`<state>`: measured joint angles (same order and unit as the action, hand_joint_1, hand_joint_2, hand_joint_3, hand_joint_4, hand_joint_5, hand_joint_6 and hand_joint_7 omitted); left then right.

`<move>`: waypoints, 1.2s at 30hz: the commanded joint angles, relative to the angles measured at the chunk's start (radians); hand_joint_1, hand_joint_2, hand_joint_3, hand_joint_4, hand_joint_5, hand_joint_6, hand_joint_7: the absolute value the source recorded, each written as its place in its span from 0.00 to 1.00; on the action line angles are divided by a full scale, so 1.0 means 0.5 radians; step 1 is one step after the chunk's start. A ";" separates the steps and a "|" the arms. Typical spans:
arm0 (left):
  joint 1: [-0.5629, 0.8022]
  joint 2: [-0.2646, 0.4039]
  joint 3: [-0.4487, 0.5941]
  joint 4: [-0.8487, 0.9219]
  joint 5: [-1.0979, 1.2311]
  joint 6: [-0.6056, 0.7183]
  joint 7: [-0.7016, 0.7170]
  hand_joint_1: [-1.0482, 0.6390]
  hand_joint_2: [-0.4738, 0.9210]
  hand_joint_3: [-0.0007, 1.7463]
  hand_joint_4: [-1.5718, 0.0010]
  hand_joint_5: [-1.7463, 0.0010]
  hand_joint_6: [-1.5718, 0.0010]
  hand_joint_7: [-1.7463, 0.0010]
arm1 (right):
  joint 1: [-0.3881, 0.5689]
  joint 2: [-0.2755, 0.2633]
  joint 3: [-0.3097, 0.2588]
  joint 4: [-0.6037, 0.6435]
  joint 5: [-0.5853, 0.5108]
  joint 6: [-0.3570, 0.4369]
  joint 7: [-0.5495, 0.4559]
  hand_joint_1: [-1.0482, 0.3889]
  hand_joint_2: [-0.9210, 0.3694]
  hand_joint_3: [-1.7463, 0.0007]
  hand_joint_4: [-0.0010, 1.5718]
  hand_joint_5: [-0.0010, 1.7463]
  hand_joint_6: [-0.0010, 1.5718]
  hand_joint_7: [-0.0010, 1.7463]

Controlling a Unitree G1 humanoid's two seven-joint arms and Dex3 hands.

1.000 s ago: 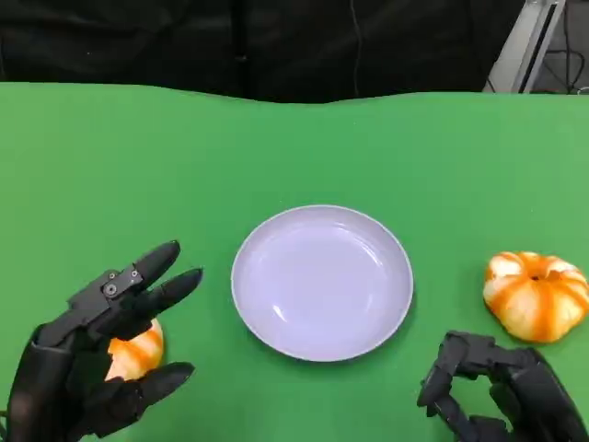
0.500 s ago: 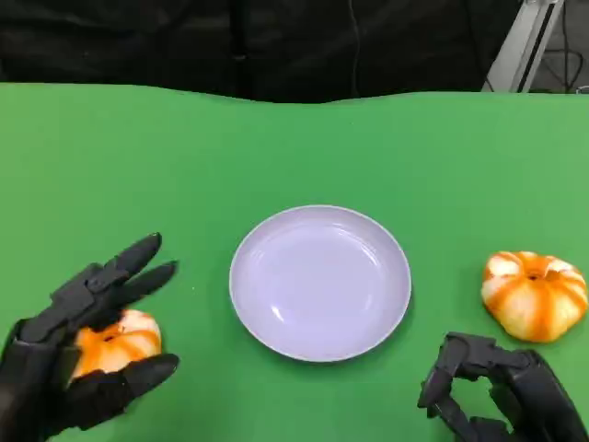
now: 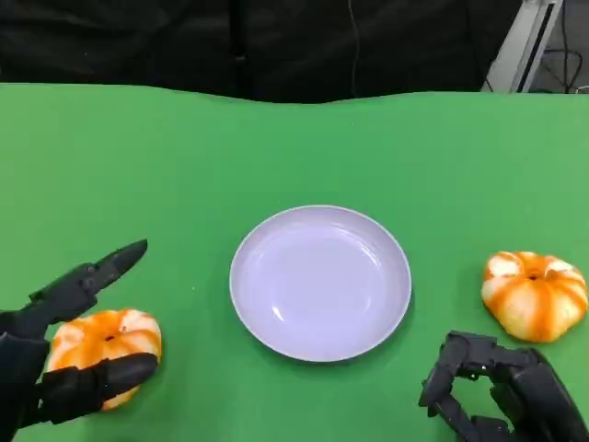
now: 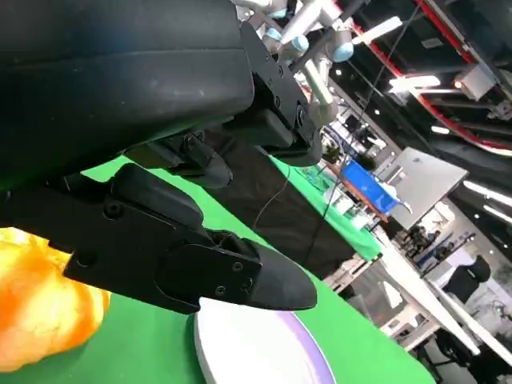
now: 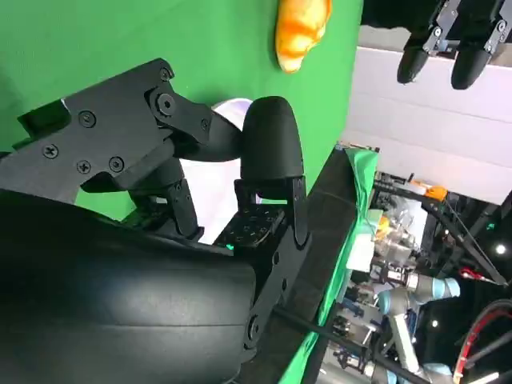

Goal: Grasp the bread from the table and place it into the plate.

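Two breads: one [image 3: 103, 352] near the table's [image 3: 276, 147] front-left corner, one [image 3: 536, 295] at its right edge
Plate [image 3: 319, 281]: mid-table, nothing in it
Left hand [image 3: 51, 364]: fingers spread around the left bread, no grip
Right hand [image 3: 502, 391]: curled, holding nothing
Left to do: grasp, carry, place

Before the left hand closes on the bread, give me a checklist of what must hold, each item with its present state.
1. Left hand is at the left bread, fingers spread on either side of it: ok.
2. Fingers actually touch the left bread: cannot tell; the near finger overlaps it in the head view, the far one stands clear.
3. Left bread rests on the green table, not lifted: ok.
4. Plate holds nothing and lies beside the left bread: ok.
5. Right hand, fingers curled in with nothing in them, is apart from the plate and from the right bread: ok.
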<state>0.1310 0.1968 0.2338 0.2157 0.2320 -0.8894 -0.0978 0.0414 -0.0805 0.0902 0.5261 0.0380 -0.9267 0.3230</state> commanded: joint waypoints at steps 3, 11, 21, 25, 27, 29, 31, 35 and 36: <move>0.030 0.146 0.011 -0.021 0.204 0.096 0.126 0.13 1.00 0.14 0.63 1.00 0.65 1.00 | 0.002 -0.026 -0.022 -0.007 0.032 -0.015 0.003 0.58 0.24 0.48 0.51 0.90 0.52 0.75; 0.044 0.202 -0.029 -0.040 0.271 0.155 0.218 0.12 1.00 0.16 0.64 1.00 0.66 1.00 | 0.004 -0.029 -0.021 -0.015 0.041 -0.011 0.012 0.58 0.24 0.48 0.51 0.90 0.51 0.75; 0.093 0.310 -0.069 -0.121 0.619 0.389 0.364 0.08 1.00 0.18 0.61 0.99 0.65 1.00 | 0.009 -0.023 -0.023 -0.016 0.037 -0.014 0.003 0.57 0.23 0.49 0.51 0.91 0.51 0.75; 0.100 0.337 -0.111 -0.139 0.639 0.449 0.395 0.07 1.00 0.18 0.60 0.99 0.65 1.00 | 0.005 -0.022 -0.024 -0.009 0.045 -0.011 0.007 0.57 0.23 0.50 0.51 0.91 0.51 0.75; 0.099 0.351 -0.132 -0.132 0.638 0.467 0.397 0.07 1.00 0.18 0.60 0.99 0.65 1.00 | 0.008 -0.024 -0.023 -0.015 0.044 -0.011 0.008 0.57 0.23 0.50 0.51 0.91 0.51 0.75; 0.096 0.368 -0.157 -0.119 0.635 0.483 0.400 0.07 1.00 0.18 0.60 0.99 0.65 1.00 | 0.012 -0.026 -0.023 -0.023 0.043 -0.011 0.008 0.57 0.23 0.49 0.51 0.91 0.51 0.75; 0.097 0.382 -0.175 -0.118 0.629 0.494 0.410 0.07 1.00 0.18 0.60 0.99 0.65 1.00 | 0.013 -0.027 -0.023 -0.024 0.043 -0.011 0.008 0.57 0.23 0.49 0.51 0.91 0.51 0.75; 0.079 0.403 -0.220 -0.085 0.692 0.560 0.431 0.07 1.00 0.18 0.60 0.99 0.65 1.00 | 0.018 -0.032 -0.024 -0.035 0.029 -0.004 0.001 0.58 0.23 0.49 0.51 0.91 0.51 0.76; 0.072 0.412 -0.242 -0.070 0.729 0.603 0.435 0.07 1.00 0.18 0.60 0.99 0.65 1.00 | 0.022 -0.033 -0.025 -0.045 0.021 0.000 -0.005 0.57 0.23 0.49 0.51 0.91 0.51 0.76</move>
<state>0.1738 0.3763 0.1322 0.1602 0.5585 -0.6336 0.1028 0.0429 -0.0812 0.0891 0.5238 0.0441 -0.9267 0.3259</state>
